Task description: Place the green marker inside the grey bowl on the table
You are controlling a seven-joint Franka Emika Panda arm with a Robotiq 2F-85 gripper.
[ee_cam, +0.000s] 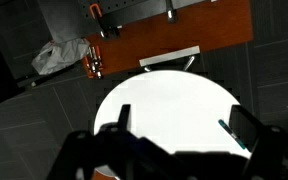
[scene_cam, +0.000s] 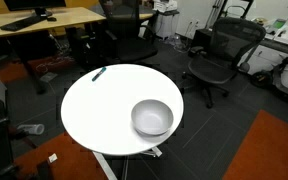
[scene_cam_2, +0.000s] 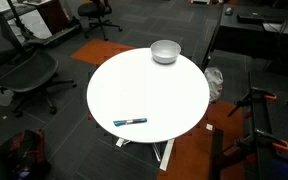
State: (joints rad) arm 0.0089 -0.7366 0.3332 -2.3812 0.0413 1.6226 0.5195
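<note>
In an exterior view, the round white bench (scene_cam: 104, 105) carries the bowl (scene_cam: 152, 117), upright and empty, near its front edge. The marker (scene_cam: 99, 73) lies flat close to the far rim, well apart from the bowl. A wooden desk (scene_cam: 44, 20) and black chairs (scene_cam: 219, 55) stand behind on the dark floor.

In an exterior view from the opposite side, the bowl (scene_cam_2: 165, 51) sits at the far edge of the bench (scene_cam_2: 154, 90). The marker (scene_cam_2: 130, 121) lies near the close edge, most of the white top between the two.

In the wrist view, the end effector (ee_cam: 184, 115) is a dark silhouette at the bottom, hanging above the bench (ee_cam: 169, 95). Its fingers (ee_cam: 119, 122) are spread wide with nothing between them. The marker (ee_cam: 231, 132) lies on the bench far below the finger nearer the picture's right edge; they do not touch. Beyond the bench are an orange floor patch (ee_cam: 174, 35) and a whitish bag (ee_cam: 59, 57).
</note>
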